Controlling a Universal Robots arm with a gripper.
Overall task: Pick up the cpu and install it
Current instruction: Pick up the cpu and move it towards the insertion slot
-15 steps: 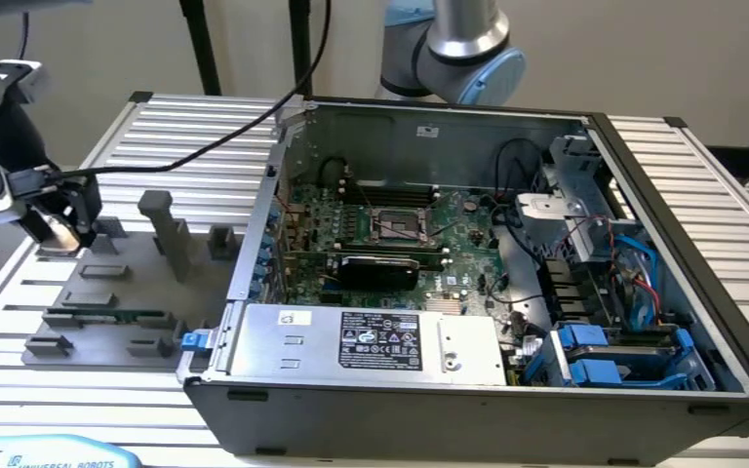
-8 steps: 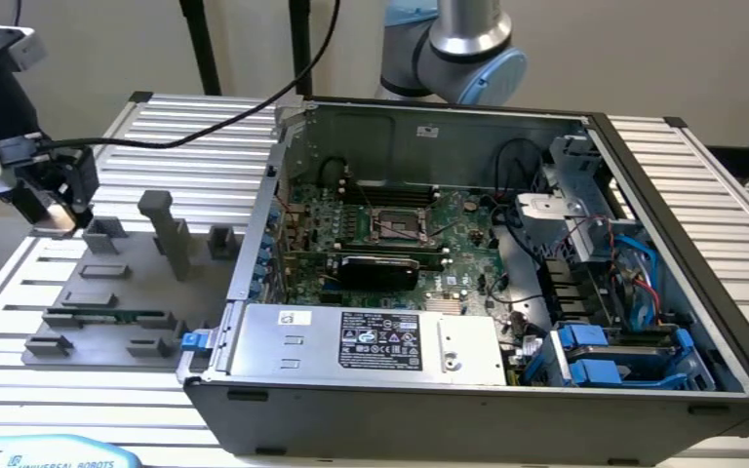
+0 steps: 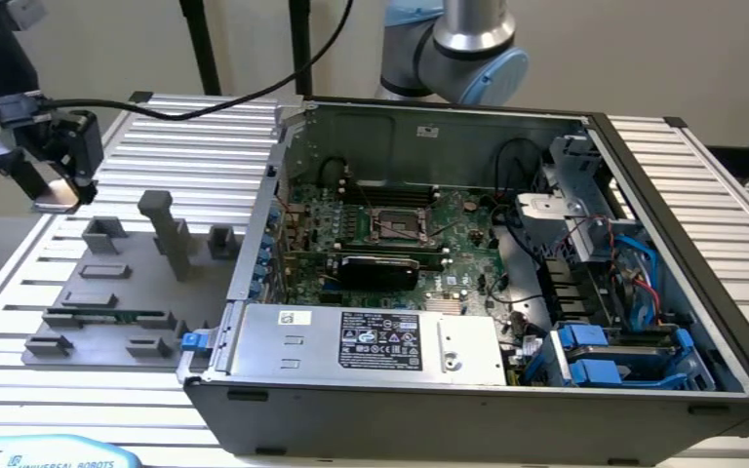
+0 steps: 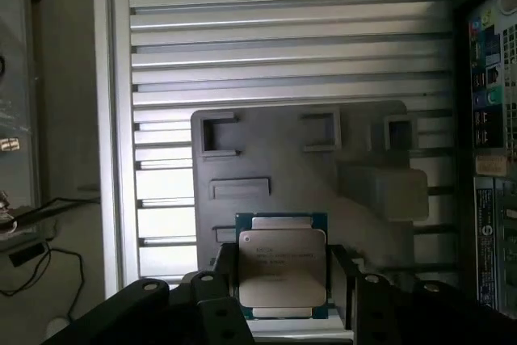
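While a teal label point(image 3: 50, 456) reads UNIVERSAL ROBOTS, the hand point(image 4: 284, 279) pinches the cpu point(image 4: 282, 262) (print unreadable)

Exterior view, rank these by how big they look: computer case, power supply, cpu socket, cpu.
1. computer case
2. power supply
3. cpu socket
4. cpu, seen at an angle, so its place below the socket is not certain.

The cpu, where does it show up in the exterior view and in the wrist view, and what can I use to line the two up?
Exterior view: the cpu is a pale patch in the gripper, at the exterior view's upper left, above the grey tray.
Wrist view: the cpu sits between the black fingers, in front of the tray.
Shared landmark: the grey tray with its slots.
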